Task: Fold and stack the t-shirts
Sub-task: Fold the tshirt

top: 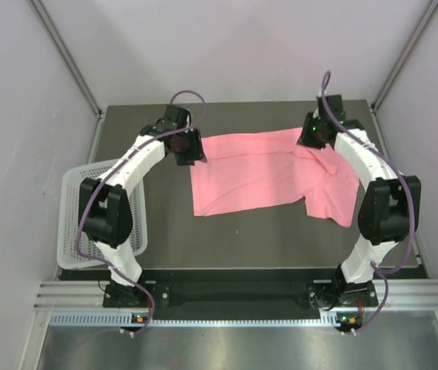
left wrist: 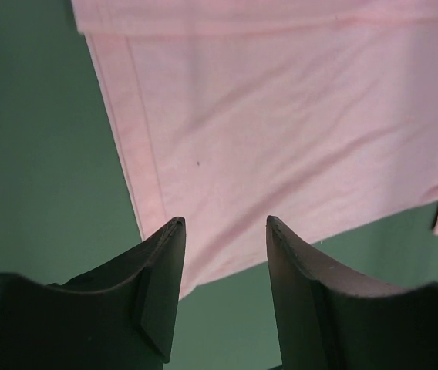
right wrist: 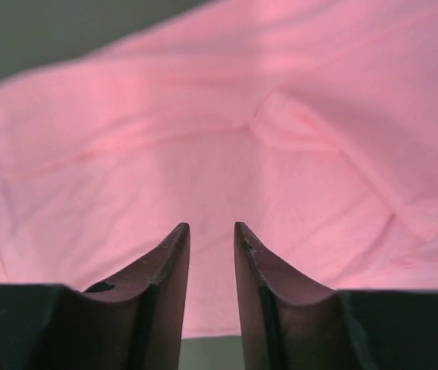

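left pincer (left wrist: 223, 223): part open, empty, over shirt (left wrist: 281, 139) edge
right pincer (right wrist: 211, 226): narrow gap, empty
next: grip far corners level, avoid bunching

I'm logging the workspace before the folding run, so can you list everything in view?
t-shirt: one, salmon pink, lying creased on the table, centre to right.
basket: one, white perforated plastic, at the table's left edge, partly hidden by the left arm.
table: one, dark, under the t-shirt.
left arm: one, white and black, reaching to the t-shirt's far left corner.
right arm: one, white and black, reaching to the t-shirt's far right part.
left tool: one, black, open, over the t-shirt's left edge.
right tool: one, black, narrowly open, over the t-shirt.
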Controlling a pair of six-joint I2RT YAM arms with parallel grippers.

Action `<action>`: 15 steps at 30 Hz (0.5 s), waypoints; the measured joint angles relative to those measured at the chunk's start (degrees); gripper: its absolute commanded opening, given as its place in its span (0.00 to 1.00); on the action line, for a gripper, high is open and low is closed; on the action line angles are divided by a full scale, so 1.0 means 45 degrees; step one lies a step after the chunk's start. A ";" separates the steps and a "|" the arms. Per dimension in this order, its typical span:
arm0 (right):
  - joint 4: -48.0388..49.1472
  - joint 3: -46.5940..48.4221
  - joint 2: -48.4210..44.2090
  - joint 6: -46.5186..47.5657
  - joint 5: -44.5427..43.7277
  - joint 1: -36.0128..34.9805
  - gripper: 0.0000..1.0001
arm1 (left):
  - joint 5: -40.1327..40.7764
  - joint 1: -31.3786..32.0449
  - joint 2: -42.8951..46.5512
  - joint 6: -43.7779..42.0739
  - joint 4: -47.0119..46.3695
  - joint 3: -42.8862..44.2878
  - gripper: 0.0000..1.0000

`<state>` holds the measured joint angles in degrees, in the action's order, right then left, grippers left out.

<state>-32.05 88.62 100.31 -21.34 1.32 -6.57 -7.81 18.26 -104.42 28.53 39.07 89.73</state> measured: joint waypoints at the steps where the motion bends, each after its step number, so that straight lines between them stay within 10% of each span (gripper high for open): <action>1: 0.0097 -0.0578 -0.0015 -0.0034 0.0165 -0.0257 0.26 | -0.0015 0.0121 0.0243 -0.0024 0.0019 -0.0301 0.51; 15: 0.1515 -0.2783 0.1739 0.0204 -0.0374 -0.0058 0.31 | -0.0364 0.0350 0.1268 -0.0262 0.0345 -0.1579 0.50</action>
<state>-25.23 76.09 108.14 -20.43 -0.36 -6.83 -9.45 19.84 -98.72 27.35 40.62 82.63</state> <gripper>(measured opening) 0.310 0.508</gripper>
